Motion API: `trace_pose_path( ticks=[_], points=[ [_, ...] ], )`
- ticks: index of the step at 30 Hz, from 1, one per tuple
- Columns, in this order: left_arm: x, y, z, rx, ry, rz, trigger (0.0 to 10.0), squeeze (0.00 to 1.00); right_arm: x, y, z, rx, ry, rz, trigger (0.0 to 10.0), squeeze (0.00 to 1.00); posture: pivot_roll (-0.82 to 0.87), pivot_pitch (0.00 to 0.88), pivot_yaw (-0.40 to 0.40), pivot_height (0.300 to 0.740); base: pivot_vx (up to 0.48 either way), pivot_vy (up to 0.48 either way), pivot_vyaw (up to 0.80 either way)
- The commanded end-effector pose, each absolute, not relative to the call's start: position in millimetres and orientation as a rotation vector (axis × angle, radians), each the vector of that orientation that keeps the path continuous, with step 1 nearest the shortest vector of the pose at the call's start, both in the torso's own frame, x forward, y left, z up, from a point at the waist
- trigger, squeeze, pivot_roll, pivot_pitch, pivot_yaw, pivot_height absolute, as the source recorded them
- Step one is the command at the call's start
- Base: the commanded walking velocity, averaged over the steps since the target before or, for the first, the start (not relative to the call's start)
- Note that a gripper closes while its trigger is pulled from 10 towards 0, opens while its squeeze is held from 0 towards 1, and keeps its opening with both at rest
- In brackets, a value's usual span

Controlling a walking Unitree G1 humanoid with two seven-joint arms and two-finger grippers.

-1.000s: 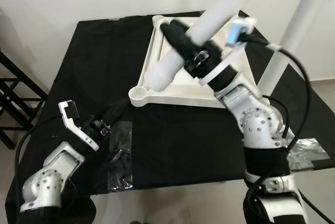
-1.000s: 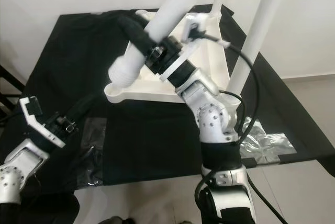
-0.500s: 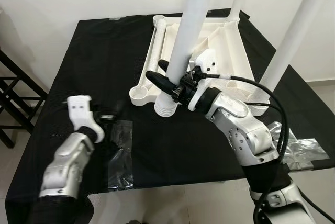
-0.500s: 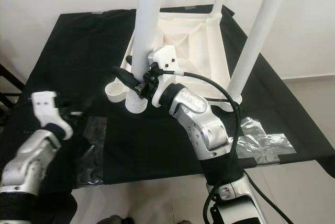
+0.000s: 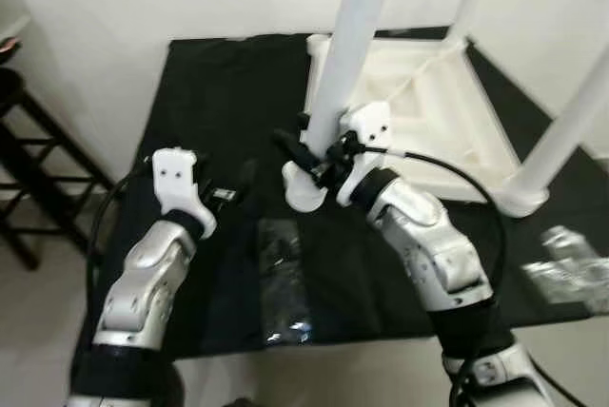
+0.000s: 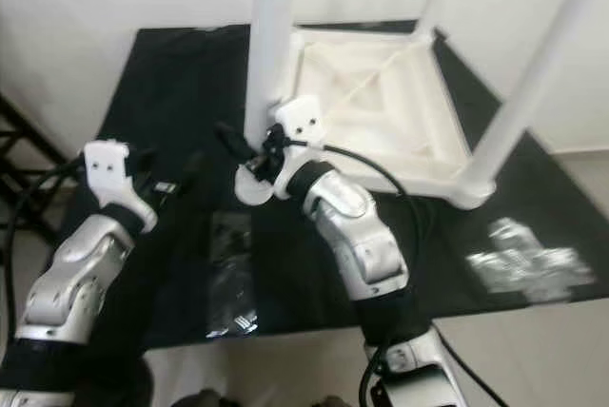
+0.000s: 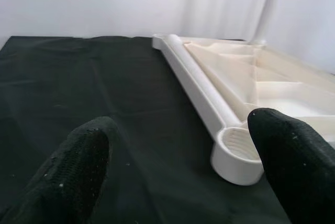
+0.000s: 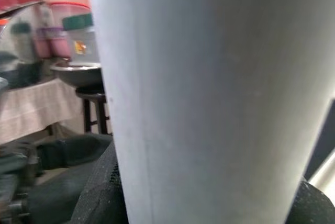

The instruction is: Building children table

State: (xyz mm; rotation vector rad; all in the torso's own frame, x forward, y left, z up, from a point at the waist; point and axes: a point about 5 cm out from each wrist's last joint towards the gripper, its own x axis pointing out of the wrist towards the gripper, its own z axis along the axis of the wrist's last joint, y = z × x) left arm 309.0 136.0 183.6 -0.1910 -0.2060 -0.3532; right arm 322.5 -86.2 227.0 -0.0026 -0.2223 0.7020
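- Over the near-left corner socket [image 5: 303, 190] of the upturned white tabletop [image 5: 447, 131]: right gripper [image 5: 306, 152] clamped round an upright white leg [image 5: 347, 55], foot at that socket
- Left of the socket, above the black cloth [image 5: 209, 93]: left gripper [image 7: 183, 166], fingers spread wide, holding nothing

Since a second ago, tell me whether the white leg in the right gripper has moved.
Yes. The white leg went from slanting across the tabletop frame to standing upright at its near-left corner socket.

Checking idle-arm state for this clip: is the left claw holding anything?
No; in the left wrist view the left claw has its black fingers spread apart over the black cloth, with nothing between them.
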Motion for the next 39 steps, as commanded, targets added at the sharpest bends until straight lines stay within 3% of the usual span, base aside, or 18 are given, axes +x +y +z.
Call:
trace_pose_path(
  ticks=[1, 17, 31, 39],
  points=[
    [306, 137, 181, -0.175, -0.205, -0.346, 10.0, 0.00, 323, -86, 228, -0.013, -0.238, 0.683, 10.0, 0.00, 0.01, 0.124, 0.007, 0.740, 0.000, 0.000, 0.00],
    [301, 145, 148, -0.168, -0.100, -0.245, 10.0, 0.00, 328, -99, 221, -0.015, -0.228, 0.575, 10.0, 0.00, -0.01, 0.134, 0.004, 0.740, 0.000, 0.000, 0.00],
    [302, 148, 147, -0.165, -0.097, -0.238, 10.0, 0.00, 330, -101, 221, -0.012, -0.233, 0.547, 10.0, 0.00, 0.00, 0.136, 0.008, 0.740, 0.000, 0.000, 0.00],
    [299, 142, 154, -0.188, -0.125, -0.296, 10.0, 0.00, 329, -102, 228, 0.035, -0.281, 0.547, 10.0, 0.00, 0.00, 0.139, 0.011, 0.740, 0.314, 0.000, 0.30]
  ],
)
